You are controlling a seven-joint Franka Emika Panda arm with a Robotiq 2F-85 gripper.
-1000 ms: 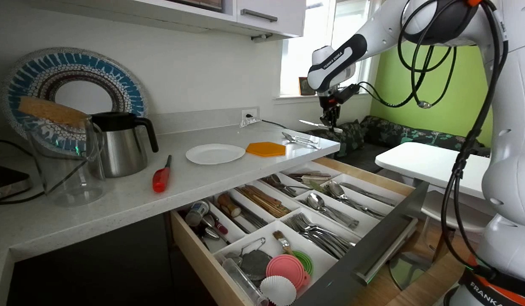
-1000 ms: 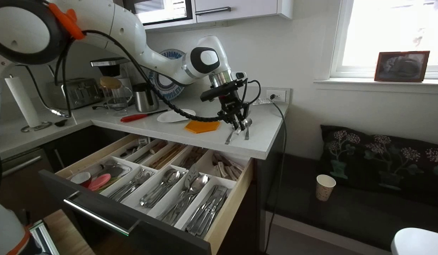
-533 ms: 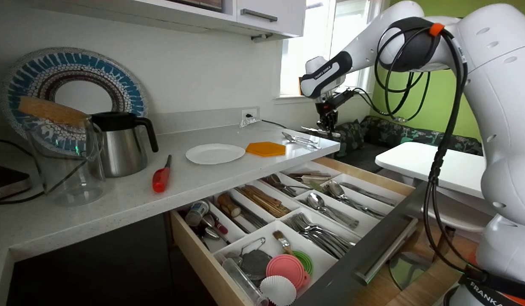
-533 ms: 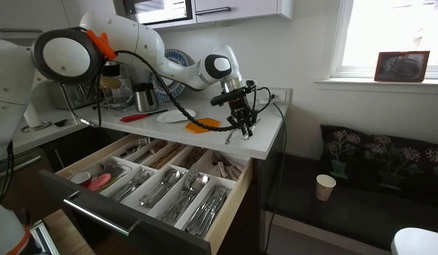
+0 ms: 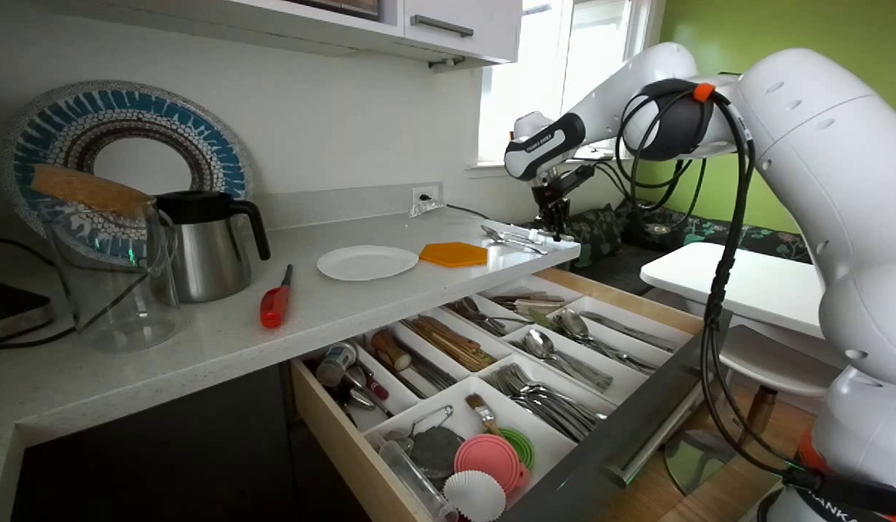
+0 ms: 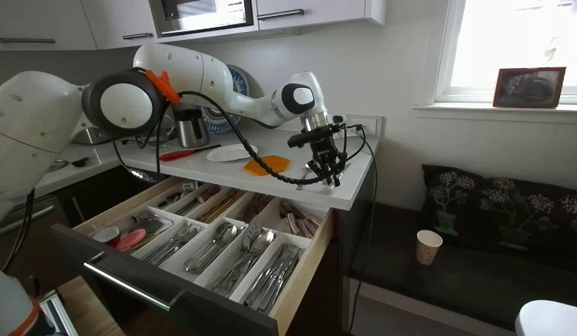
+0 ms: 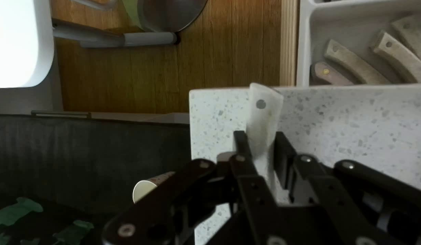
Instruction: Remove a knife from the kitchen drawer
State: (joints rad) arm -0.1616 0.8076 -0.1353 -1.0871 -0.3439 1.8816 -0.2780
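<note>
The gripper [image 7: 260, 139] has come down over the corner of the counter [image 7: 333, 129], right of centre in both exterior views, its jaws pinching the pale-handled knife [image 7: 265, 112]. The pulled-out drawer [image 6: 306, 273] sits lower in the frame, and the knife is being lowered towards the counter; counter contact is unclear

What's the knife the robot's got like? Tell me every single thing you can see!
The knife has a smooth-looking, off-white handle, perhaps plastic, with one round dark spot near its end. The gripper is closed on that handle from both sides. In the wrist view the handle shows against a corner of the speckled countertop, its end poking just past the edge. Whether it touches the countertop, I can't tell. The wrist view hides the blade.
</note>
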